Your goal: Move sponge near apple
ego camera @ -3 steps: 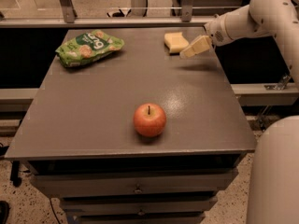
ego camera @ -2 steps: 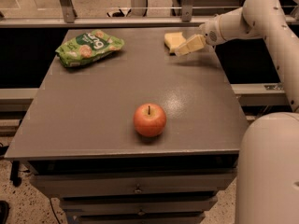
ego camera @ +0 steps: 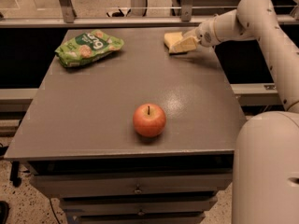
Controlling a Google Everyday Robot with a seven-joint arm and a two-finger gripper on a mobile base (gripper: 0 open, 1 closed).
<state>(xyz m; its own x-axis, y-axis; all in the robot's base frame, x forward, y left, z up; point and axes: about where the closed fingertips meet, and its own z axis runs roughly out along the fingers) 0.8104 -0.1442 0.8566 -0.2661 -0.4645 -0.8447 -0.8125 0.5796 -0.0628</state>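
Note:
The pale yellow sponge (ego camera: 169, 38) lies at the far right of the grey table top (ego camera: 103, 92). My gripper (ego camera: 183, 44) reaches in from the right and sits right at the sponge's right side, overlapping it in view. The red-orange apple (ego camera: 149, 120) with a short dark stem stands near the front middle of the table, well apart from the sponge and the gripper.
A green snack bag (ego camera: 88, 46) lies at the far left of the table. My white arm (ego camera: 252, 17) arches over the table's right edge, and its base (ego camera: 266, 171) stands at the front right. Drawers sit below the table's front edge.
My gripper has moved left along the far edge, from just beside the sponge to overlapping its right side. The sponge, the apple and the bag have not moved.

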